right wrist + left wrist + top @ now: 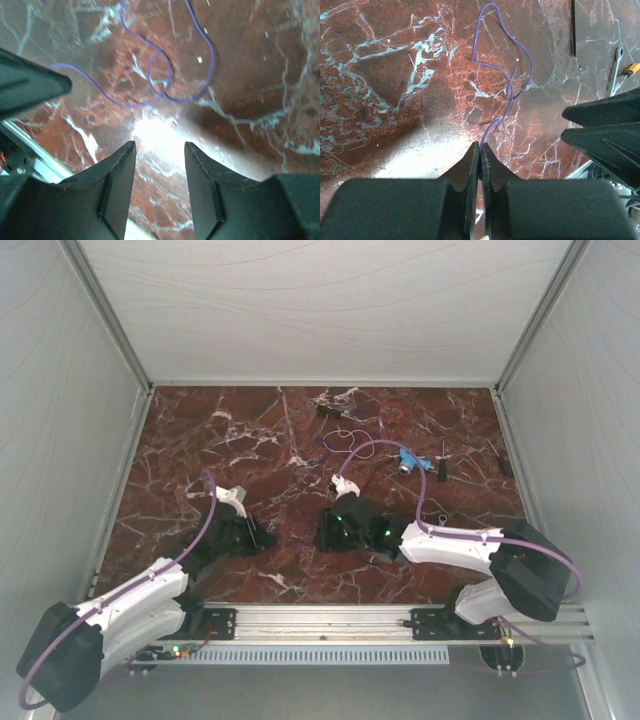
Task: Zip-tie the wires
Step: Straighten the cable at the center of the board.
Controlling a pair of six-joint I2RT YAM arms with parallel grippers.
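A thin purple wire [510, 85] runs in loops across the marble from my left gripper [480, 145], whose jaws are shut on its near end. In the right wrist view the same purple wire [160, 75] lies looped ahead of my right gripper [160, 145], which is open, empty and a little short of it. In the top view the left gripper [268, 538] and right gripper [322, 530] face each other at the table's near middle. A small whitish loop [345, 437] lies further back, with faint red strands beside it.
A blue-handled tool [408, 462], thin black sticks [443, 462] and a yellow-and-black tool [328, 410] lie at the back. A black strip [573, 25] and a white strip [615, 75] lie right of the wire. The metal rail [330, 620] runs along the near edge; grey walls enclose the table.
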